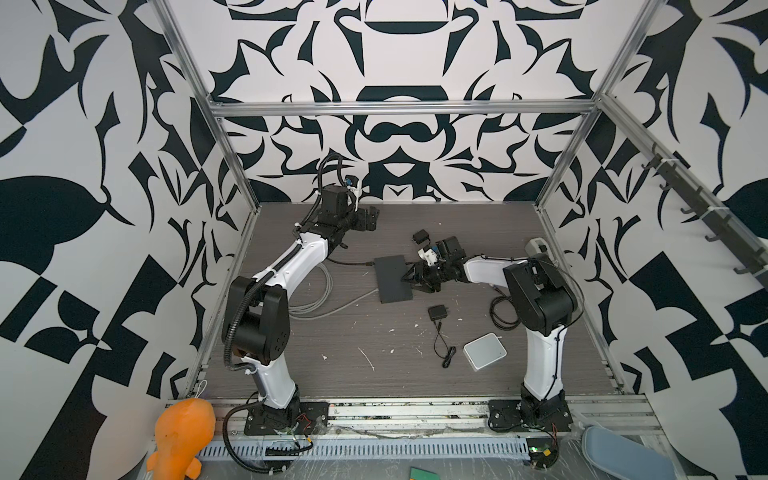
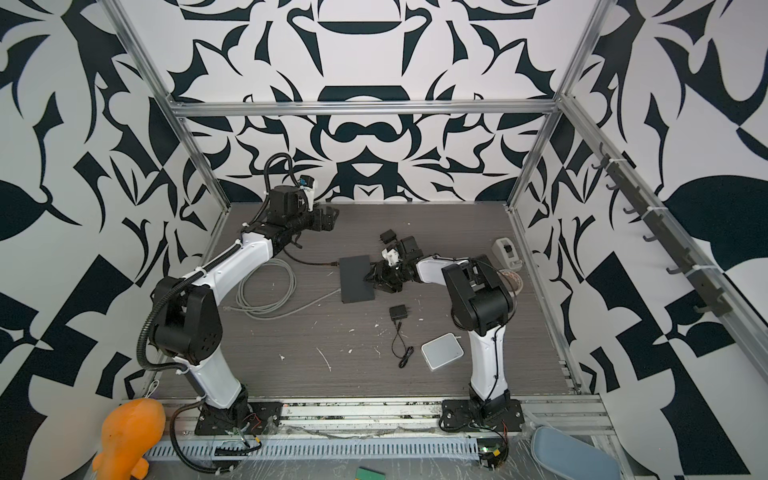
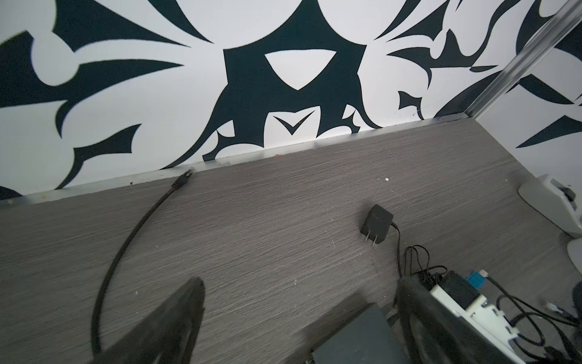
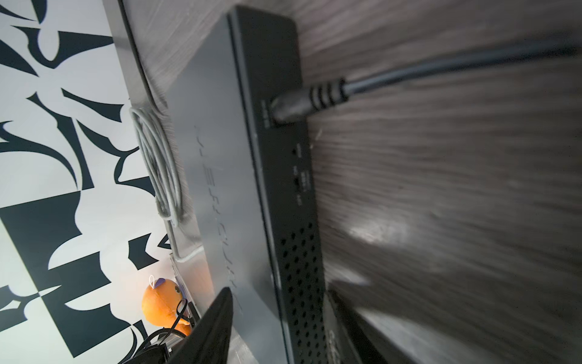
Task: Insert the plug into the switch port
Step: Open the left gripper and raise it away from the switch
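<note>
The flat black switch (image 1: pixel 390 276) (image 2: pixel 355 278) lies mid-table. In the right wrist view a black plug (image 4: pixel 296 105) sits in a socket on the switch's (image 4: pixel 214 157) edge, its cable trailing away over the table. In a top view the plug (image 1: pixel 370 262) meets the switch's right edge. My right gripper (image 1: pixel 409 276) (image 4: pixel 280 288) straddles the switch's right edge, one finger over its top face; whether the jaws press on it does not show. My left gripper (image 1: pixel 373 216) (image 3: pixel 302 280) hangs open and empty near the back wall, above the switch's corner (image 3: pixel 362 337).
A grey coiled cable (image 1: pixel 316 291) lies left of the switch. A black power adapter (image 1: pixel 436 312) with thin cord and a white rounded box (image 1: pixel 485 351) lie in front. Another adapter (image 1: pixel 420 237) and a grey device (image 1: pixel 538 247) sit at the back right.
</note>
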### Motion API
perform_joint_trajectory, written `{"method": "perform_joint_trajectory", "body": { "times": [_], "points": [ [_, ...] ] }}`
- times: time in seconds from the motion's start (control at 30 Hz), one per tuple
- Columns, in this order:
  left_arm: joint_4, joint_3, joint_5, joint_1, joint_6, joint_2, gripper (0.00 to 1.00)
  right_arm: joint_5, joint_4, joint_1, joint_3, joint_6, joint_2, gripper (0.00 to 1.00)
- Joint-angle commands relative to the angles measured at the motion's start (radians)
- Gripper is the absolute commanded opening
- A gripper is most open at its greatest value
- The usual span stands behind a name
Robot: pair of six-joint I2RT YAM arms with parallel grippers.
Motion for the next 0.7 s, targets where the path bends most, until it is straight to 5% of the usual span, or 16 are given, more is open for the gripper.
{"method": "perform_joint_trajectory", "body": {
  "times": [0.0,0.13,0.3,0.67],
  "points": [
    [-0.037,-0.004,-0.003,-0.004,-0.110,0.020,0.92,-0.050,-0.001,-0.024,-0.017,0.020,-0.091,0.55],
    [-0.167,-0.022,-0.266,-0.113,-0.171,0.032,0.95,0.030,-0.220,-0.045,-0.043,-0.104,-0.196,0.61],
    [-0.365,-0.011,-0.431,-0.260,-0.334,0.077,0.96,0.152,-0.431,-0.067,-0.089,-0.183,-0.297,0.66],
    [-0.393,-0.053,-0.324,-0.486,-0.435,0.136,0.93,0.419,-0.817,-0.162,-0.162,-0.249,-0.518,0.72]
  ]
}}
